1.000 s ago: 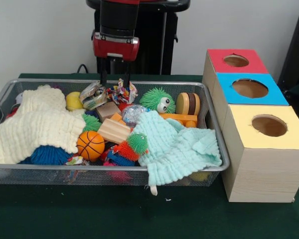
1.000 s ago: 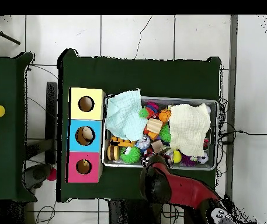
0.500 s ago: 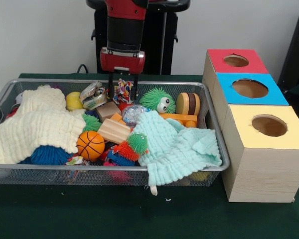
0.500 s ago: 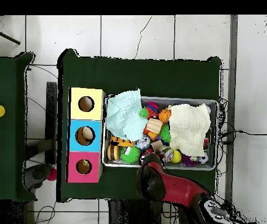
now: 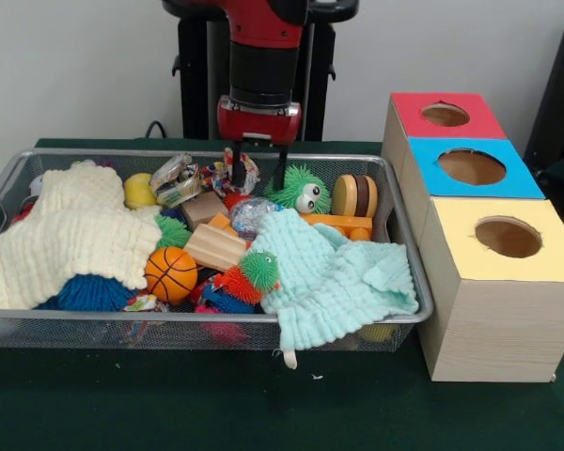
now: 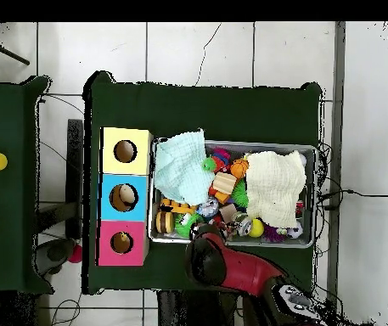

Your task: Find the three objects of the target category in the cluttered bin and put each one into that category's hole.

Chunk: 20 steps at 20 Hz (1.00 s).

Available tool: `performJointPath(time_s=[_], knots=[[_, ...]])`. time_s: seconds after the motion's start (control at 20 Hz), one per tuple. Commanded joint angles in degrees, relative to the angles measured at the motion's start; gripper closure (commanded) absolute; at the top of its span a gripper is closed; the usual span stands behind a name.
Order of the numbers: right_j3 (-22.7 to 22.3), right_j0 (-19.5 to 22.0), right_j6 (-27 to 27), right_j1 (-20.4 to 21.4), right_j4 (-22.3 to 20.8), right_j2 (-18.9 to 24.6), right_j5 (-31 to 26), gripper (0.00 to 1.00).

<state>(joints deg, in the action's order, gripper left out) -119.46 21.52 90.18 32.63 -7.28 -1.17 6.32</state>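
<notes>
The silver wire-mesh bin point(image 5: 207, 318) is full of toys and cloths; it also shows in the overhead view point(image 6: 231, 143). A knotted ball of multicoloured fabric point(image 5: 219, 176) lies at the bin's far side, next to a green spiky ball with eyes point(image 5: 298, 188). My gripper point(image 5: 258, 178) hangs open and empty over the far rim. Its left finger stands in front of the fabric ball and its right finger at the green ball's left edge. The yellow-topped box's hole point(image 5: 508, 237) is at the right, and also shows in the overhead view point(image 6: 125, 151). Other fabric balls are hidden.
A cream blanket point(image 5: 70, 235) covers the bin's left part and a mint cloth point(image 5: 334, 272) drapes over its right front rim. An orange basketball point(image 5: 170, 273) and a wooden block point(image 5: 214, 247) lie between. A blue-topped box point(image 5: 470, 167) and a red-topped box point(image 5: 444, 115) stand behind the yellow one.
My gripper has moved right along the bin's far side, from straddling the fabric ball towards the green spiky ball. It stays open and empty.
</notes>
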Motion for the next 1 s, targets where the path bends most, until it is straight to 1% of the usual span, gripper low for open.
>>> performJointPath(time_s=[0.05, 0.2, 0.25, 0.4, 0.55, 0.85, 1.0], knots=[[0.9, -2.6, 9.5, 2.9, 5.4, -0.4, -16.3, 0.00], [3.2, -5.3, 7.1, 3.8, 4.1, -3.5, -21.0, 0.00], [4.3, -6.8, 5.9, 3.8, 2.6, -5.5, -21.5, 0.00], [7.4, -9.5, 3.2, 3.1, -2.2, -8.9, -20.5, 0.00], [8.9, -10.0, 2.7, 2.1, -4.3, -9.7, -18.7, 0.00], [10.8, -10.9, 2.9, 1.5, -6.6, -10.5, -17.8, 0.00], [12.7, -12.4, 3.4, 0.6, -8.9, -12.3, -14.3, 0.00]])
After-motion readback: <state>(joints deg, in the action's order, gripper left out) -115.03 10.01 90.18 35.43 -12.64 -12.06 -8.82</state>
